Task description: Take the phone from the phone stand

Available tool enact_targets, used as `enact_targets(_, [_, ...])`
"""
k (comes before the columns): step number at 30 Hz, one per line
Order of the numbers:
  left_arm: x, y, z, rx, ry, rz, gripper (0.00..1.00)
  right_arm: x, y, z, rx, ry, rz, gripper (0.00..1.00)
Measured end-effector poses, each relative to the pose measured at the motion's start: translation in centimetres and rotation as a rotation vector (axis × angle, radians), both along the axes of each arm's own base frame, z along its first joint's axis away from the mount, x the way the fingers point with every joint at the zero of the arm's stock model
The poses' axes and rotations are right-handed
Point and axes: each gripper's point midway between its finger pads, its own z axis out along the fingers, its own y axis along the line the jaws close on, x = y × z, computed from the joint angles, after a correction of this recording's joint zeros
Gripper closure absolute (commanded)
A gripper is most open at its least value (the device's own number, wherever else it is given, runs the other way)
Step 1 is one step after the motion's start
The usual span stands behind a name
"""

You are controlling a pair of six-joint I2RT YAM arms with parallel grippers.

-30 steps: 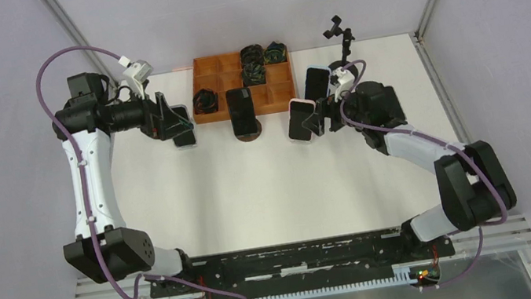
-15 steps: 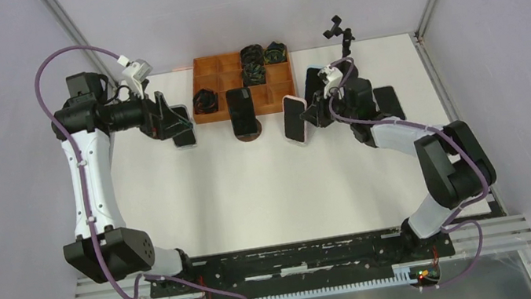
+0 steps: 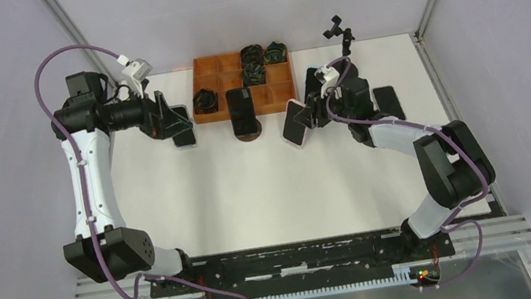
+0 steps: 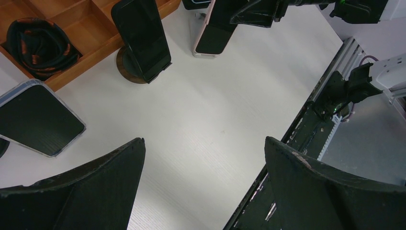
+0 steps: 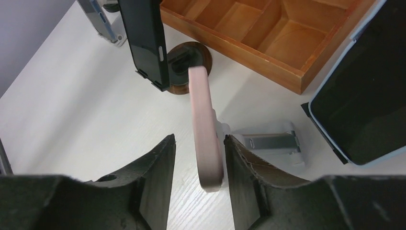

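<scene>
Right gripper [image 5: 199, 140] straddles the pink phone [image 5: 203, 96] edge-on, jaws part-spread: one pad against the case, daylight on the other side, so no real pinch. The phone seems to lean on the white stand [image 5: 274, 142] just beside it. Lift now and it could slip and slap the table [image 5: 72, 96], or drag that light stand along. A sideways swing might clip the black phone [image 5: 143, 38] beyond, near the wooden tray [image 5: 268, 43]. Right elbow folded out by the table's right edge, forearm reaching inward; left gripper [image 4: 203, 143] spread wide, empty, hovering far left
</scene>
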Motion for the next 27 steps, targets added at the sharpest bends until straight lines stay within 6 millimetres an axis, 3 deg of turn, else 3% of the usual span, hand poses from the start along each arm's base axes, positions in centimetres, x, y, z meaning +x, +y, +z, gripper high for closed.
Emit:
enact_targets(3, [0.0,0.0,0.0,0.0,0.0,0.0,0.0,0.1,0.5,0.7,0.011,-0.018,0.011,0.49])
enact_targets(6, [0.0,0.0,0.0,0.0,0.0,0.0,0.0,0.1,1.1,0.9,0.011,-0.034,0.013,0.57])
enact_targets(16, [0.0,0.0,0.0,0.0,0.001,0.0,0.0,1.2,1.4,0.3,-0.001,-0.042,-0.01,1.0])
enact_targets(23, [0.0,0.0,-0.1,0.0,0.001,0.0,0.0,1.0,1.9,0.9,0.006,-0.045,0.029,1.0])
enact_targets(27, [0.1,0.0,-0.1,-0.001,0.003,0.0,0.0,0.9,3.2,3.2,0.043,-0.066,0.1,1.0])
